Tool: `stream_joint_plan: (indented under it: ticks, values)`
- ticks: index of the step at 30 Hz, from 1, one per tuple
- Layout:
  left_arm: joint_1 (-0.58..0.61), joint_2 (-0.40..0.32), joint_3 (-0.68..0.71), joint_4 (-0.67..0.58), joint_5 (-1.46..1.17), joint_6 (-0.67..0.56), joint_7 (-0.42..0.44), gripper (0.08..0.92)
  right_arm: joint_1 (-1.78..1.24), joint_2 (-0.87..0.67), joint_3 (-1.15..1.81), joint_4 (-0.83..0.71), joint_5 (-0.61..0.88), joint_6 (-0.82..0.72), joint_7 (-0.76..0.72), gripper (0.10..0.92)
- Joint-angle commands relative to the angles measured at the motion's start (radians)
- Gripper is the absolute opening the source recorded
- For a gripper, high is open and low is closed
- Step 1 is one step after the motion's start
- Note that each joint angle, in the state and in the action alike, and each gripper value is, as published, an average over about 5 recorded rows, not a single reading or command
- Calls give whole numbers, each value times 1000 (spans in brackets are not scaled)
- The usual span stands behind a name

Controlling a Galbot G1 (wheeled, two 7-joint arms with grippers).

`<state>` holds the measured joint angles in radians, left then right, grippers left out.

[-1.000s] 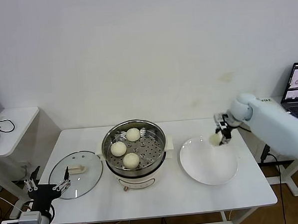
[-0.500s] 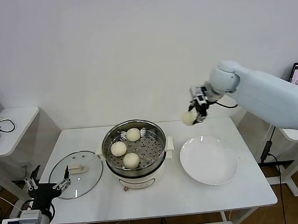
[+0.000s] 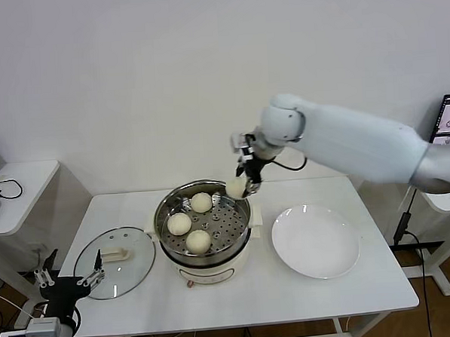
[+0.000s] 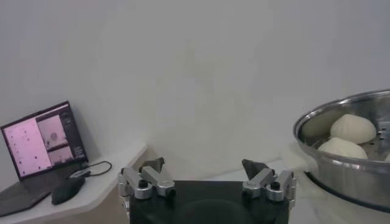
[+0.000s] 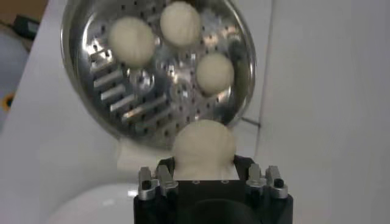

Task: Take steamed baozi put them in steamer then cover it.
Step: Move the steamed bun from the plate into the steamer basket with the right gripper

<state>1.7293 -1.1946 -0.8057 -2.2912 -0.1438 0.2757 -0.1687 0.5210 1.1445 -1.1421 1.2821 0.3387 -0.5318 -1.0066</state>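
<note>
Right gripper [image 3: 243,184] clamped on 4th baozi [image 3: 235,187], held above steamer [image 3: 203,221] rear-right rim. Three baozi [image 3: 189,223] already on perforated tray (plate [image 3: 315,241] beside it). Left gripper [image 3: 67,283] parked in the air near glass lid [image 3: 114,262], fingers spread.

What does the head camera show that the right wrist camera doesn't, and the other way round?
Only the head view shows the glass lid, the empty white plate, the left gripper waiting in the air near the lid, and the right arm's whole reach. Only the right wrist view looks straight down on the perforated tray. Both show the steamer, three baozi inside, and the right gripper holding the fourth baozi above its rim.
</note>
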Motion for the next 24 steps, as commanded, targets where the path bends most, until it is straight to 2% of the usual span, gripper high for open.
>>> stream_joint_plan:
  ticks: [1, 12, 24]
  values:
    - [3, -2, 0, -1, 0, -1, -1, 823, -66, 131, -33, -50, 48, -98, 56, 619]
    - [-9, 2, 7, 1, 0, 0, 0, 823, -121, 167, -27, -133, -16, -133, 91, 619]
    - [-13, 1, 8, 5, -1, 1, 0, 823, -135, 166, -19, -126, -28, -156, 92, 620]
